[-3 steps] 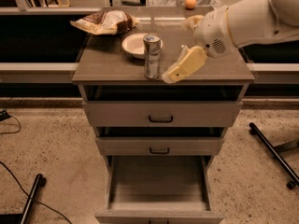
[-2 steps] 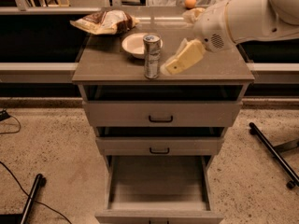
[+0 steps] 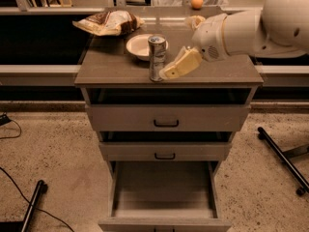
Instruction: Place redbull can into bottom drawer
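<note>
**Side by side near the front edge**

A slim, tall silvery metal can (image 3: 157, 57) with bluish markings stood upright on the grey-brown table (image 3: 111, 66), near its front edge and just ahead of a shallow cream bowl (image 3: 139, 46). The robot's cream-and-white hand (image 3: 170, 71) reached in from the right, its tip about level with the can's top. Actual contact was unclear, but the hand was open. Below, the deep grey-beige bottom drawer (image 3: 164, 187) was pulled well out. A crinkled snack bag (image 3: 108, 22) lay at the back left.
</note>
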`<state>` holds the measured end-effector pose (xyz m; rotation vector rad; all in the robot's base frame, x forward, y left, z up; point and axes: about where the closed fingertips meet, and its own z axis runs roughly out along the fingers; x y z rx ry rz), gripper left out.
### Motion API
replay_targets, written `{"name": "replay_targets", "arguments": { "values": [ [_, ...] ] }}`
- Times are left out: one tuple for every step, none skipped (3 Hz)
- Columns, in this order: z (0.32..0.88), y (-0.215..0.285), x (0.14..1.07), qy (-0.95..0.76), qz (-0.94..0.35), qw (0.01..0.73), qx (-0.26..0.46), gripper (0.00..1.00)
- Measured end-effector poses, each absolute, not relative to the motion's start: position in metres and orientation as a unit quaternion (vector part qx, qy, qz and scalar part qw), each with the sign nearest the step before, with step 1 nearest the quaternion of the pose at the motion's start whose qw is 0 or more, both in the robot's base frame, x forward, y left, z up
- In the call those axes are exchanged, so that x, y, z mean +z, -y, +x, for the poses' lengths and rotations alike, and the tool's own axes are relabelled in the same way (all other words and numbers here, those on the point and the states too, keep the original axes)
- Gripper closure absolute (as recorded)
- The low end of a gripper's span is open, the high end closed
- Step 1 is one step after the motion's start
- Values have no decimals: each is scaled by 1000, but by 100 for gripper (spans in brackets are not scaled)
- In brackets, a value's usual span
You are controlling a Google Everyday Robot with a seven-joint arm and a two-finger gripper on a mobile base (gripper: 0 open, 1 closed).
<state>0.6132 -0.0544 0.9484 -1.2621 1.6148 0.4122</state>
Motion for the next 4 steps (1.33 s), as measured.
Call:
{"name": "replay_targets", "arguments": {
  "values": [
    [652, 46, 915, -657, -490, 541, 187, 0],
    [676, 39, 893, -654, -461, 561, 213, 2],
    [688, 33, 885, -643, -429, 582, 253, 16],
    [688, 17, 889, -619, -415, 595, 301, 39]
  ]
}}
